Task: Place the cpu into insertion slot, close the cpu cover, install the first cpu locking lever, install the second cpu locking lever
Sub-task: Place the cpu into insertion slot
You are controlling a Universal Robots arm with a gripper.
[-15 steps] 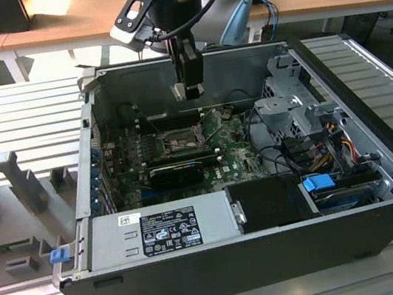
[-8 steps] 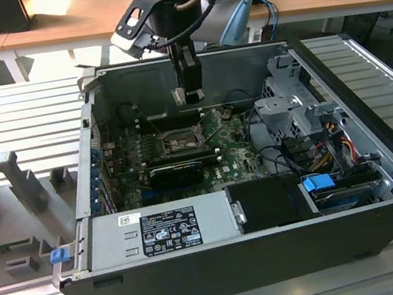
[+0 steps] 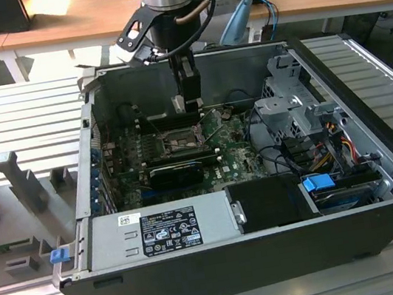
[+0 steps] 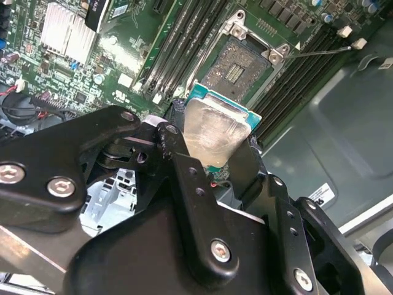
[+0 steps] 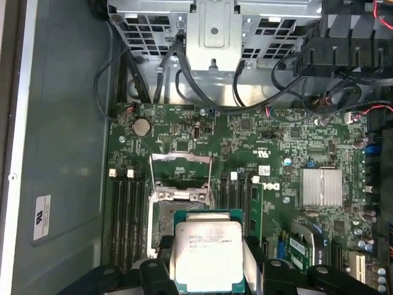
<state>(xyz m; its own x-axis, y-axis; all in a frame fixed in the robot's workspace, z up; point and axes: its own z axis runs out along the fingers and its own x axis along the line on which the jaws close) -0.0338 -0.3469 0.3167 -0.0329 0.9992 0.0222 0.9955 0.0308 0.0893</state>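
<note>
My gripper (image 3: 189, 103) hangs inside the open computer case, shut on the cpu (image 5: 207, 255). The chip's dull silver top and green edge show between the black fingers (image 4: 178, 132) in both wrist views. The cpu (image 4: 215, 132) is held above the motherboard, close over the insertion slot (image 4: 241, 66), a square dark socket with a metal rim. The slot (image 5: 164, 212) is partly hidden behind the chip. The cpu cover (image 5: 181, 177) stands raised at the slot's far side, a thin metal frame with a window. A thin locking lever (image 4: 322, 51) sticks out beside the slot.
The green motherboard (image 5: 276, 147) carries memory slots (image 5: 126, 209) beside the socket and a silver heatsink (image 5: 321, 186). A metal drive cage (image 3: 290, 102) with cables stands at the exterior view's right. A power supply (image 3: 161, 232) fills the case front. Case walls (image 3: 90, 134) surround the board.
</note>
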